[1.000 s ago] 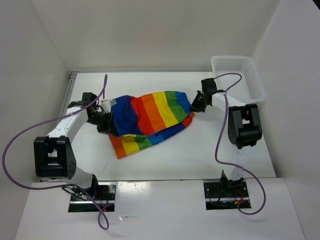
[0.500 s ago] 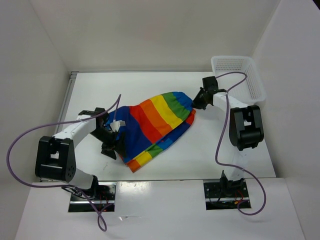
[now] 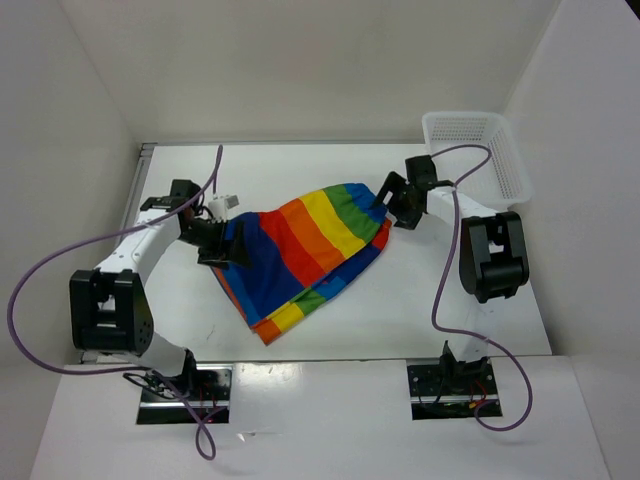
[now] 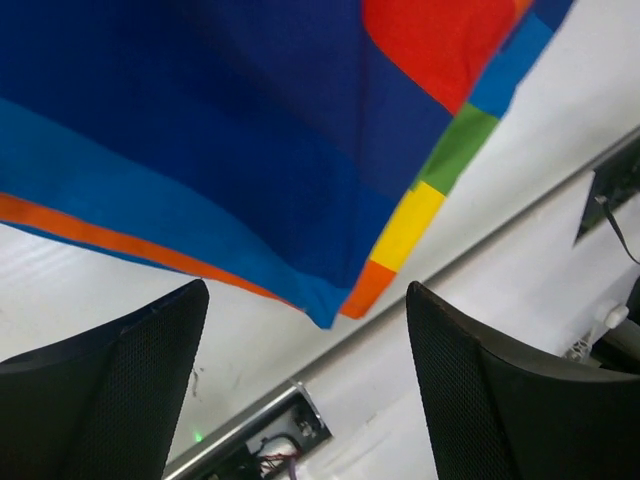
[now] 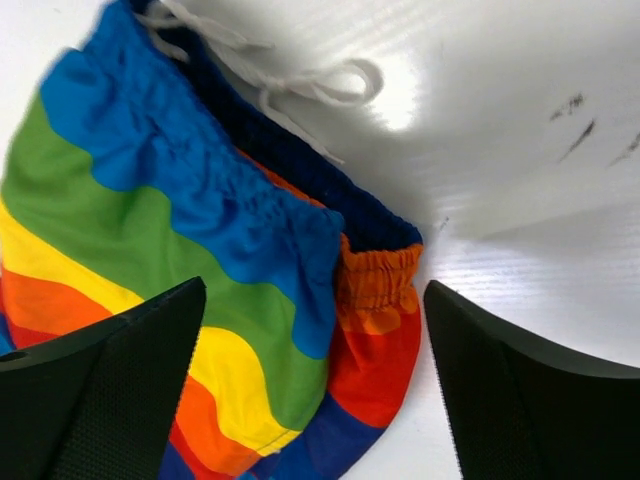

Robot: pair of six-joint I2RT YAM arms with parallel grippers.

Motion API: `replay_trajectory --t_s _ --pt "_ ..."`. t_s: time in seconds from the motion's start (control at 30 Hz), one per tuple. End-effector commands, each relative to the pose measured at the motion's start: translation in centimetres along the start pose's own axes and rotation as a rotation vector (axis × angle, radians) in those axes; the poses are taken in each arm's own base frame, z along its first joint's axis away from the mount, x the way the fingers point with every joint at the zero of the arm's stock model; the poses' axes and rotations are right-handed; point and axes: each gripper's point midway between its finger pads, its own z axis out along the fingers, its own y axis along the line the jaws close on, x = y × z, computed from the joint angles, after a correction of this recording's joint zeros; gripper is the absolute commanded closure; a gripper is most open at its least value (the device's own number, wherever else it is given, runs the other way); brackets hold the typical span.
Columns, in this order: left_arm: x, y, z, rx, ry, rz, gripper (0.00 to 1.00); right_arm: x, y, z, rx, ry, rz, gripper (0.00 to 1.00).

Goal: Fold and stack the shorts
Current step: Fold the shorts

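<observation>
The rainbow-striped shorts (image 3: 300, 250) lie folded on the white table (image 3: 450, 310), waistband at the far right and leg hems toward the near left. My left gripper (image 3: 222, 243) is open at the shorts' blue left edge. In the left wrist view it (image 4: 305, 400) holds nothing, and the shorts (image 4: 250, 150) lie beyond the black fingers (image 4: 110, 390). My right gripper (image 3: 392, 200) is open at the waistband. In the right wrist view it (image 5: 315, 400) hovers over the gathered waistband of the shorts (image 5: 200, 230), with the white drawstring (image 5: 300, 85) trailing on the table.
A white mesh basket (image 3: 475, 150) stands at the far right corner. White walls close the table on the left, back and right. Purple cables loop off both arms. The arm bases sit at the near edge.
Both grippers have opened and let go of the shorts. The shorts were swung so the leg ends point toward the near edge. The left gripper then drew back to the shorts' left edge.
</observation>
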Motion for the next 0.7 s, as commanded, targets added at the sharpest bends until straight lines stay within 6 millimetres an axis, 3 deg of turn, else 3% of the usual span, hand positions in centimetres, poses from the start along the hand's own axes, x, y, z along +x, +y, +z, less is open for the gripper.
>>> replay_trajectory --t_s 0.0,0.17,0.27,0.3,0.4,0.43,0.53,0.67 --pt "-1.9 2.2 1.0 -0.041 -0.038 0.006 0.14 1.4 -1.3 0.5 0.016 0.044 0.001 0.09" --pt "-1.9 4.0 2.7 -0.056 -0.023 -0.014 0.16 2.2 -2.0 1.4 0.037 0.068 0.026 0.17" --pt "-1.3 4.6 3.7 -0.054 0.000 -0.030 0.18 3.1 -2.0 2.2 0.016 0.104 0.051 0.32" --pt "-1.4 4.9 4.1 -0.053 0.004 -0.032 0.18 2.9 -1.9 2.5 0.015 0.102 0.051 0.46" --pt "-1.0 5.8 5.4 -0.052 0.023 -0.045 0.18 2.7 -2.1 2.5 0.031 0.089 0.068 0.69" --pt "-1.1 6.1 5.8 -0.051 0.025 -0.046 0.18 3.1 -2.3 2.3 0.036 0.094 0.080 0.84" --pt "-2.7 7.5 7.3 -0.064 0.009 -0.035 0.19 4.1 -3.1 1.5 0.051 0.089 0.114 1.00" --pt "-6.3 8.8 8.3 -0.077 -0.023 -0.013 0.19 6.9 -3.6 0.3 0.003 0.115 0.218 1.00"
